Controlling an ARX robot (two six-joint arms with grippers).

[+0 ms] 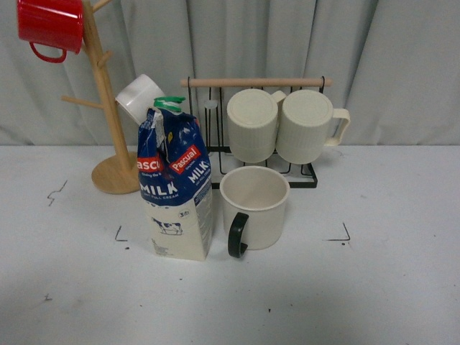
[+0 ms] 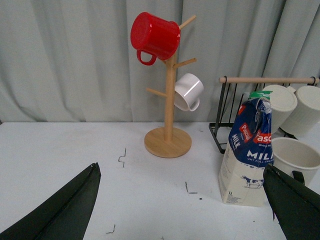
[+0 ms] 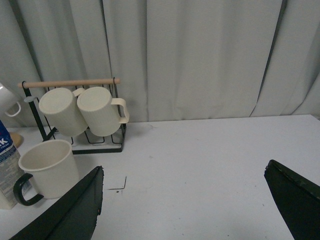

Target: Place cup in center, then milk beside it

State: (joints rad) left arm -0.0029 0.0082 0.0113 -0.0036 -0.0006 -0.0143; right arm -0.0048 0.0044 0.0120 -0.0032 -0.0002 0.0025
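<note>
The cream cup (image 1: 254,207) with its black handle (image 1: 237,236) stands upright in the center (image 1: 302,244), the patch framed by black corner marks. Touching its left side stands the blue-and-white milk (image 1: 176,188) carton with a green cap. Neither arm shows in the front view. In the left wrist view my left gripper (image 2: 185,207) hangs open over bare table, left of the milk (image 2: 248,150) and the cup (image 2: 295,157). My right gripper (image 3: 187,207) is open too, over bare tabletop to the right of the cup (image 3: 49,167).
A wooden mug tree (image 1: 108,108) at the back left carries a red mug (image 1: 50,25) and a small white cup (image 1: 139,97). A black wire rack (image 1: 302,176) behind the cup holds two ribbed cream mugs (image 1: 287,126). Grey curtains close off the back.
</note>
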